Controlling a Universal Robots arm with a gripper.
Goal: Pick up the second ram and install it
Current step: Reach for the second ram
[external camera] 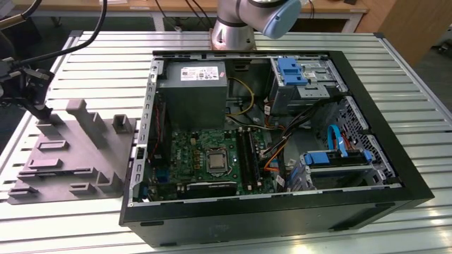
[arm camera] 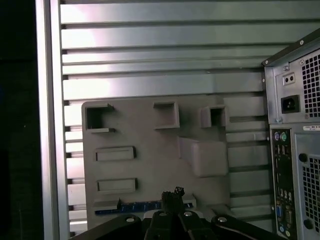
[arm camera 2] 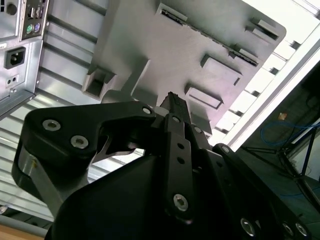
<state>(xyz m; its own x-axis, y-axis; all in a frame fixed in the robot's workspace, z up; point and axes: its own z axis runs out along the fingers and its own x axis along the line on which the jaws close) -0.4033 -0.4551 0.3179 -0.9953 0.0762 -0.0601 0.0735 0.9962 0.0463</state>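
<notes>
The second ram [arm camera: 132, 206] is a thin blue strip lying in a slot along one edge of the grey holder block [arm camera: 150, 130]. In the first wrist view my gripper [arm camera: 173, 193] sits high over the strip's right part. The fingers look shut, narrow and pressed together in the second wrist view, where my gripper [arm camera 2: 172, 99] hangs above the holder [arm camera 2: 150, 40] with nothing visible between them. In the exterior view my gripper [external camera: 42, 112] is over the holder block [external camera: 71, 153], at that view's left. The open computer case [external camera: 282, 211] holds the green motherboard [external camera: 211, 153] with its long black slots [external camera: 247, 153].
The case's rear panel with ports [arm camera: 292, 150] stands close beside the holder. Inside the case are a grey power supply [external camera: 192, 95], blue drive brackets [external camera: 291, 71] and loose cables [external camera: 282, 127]. The slatted metal table [external camera: 409, 106] ends just beyond the holder at the exterior view's left.
</notes>
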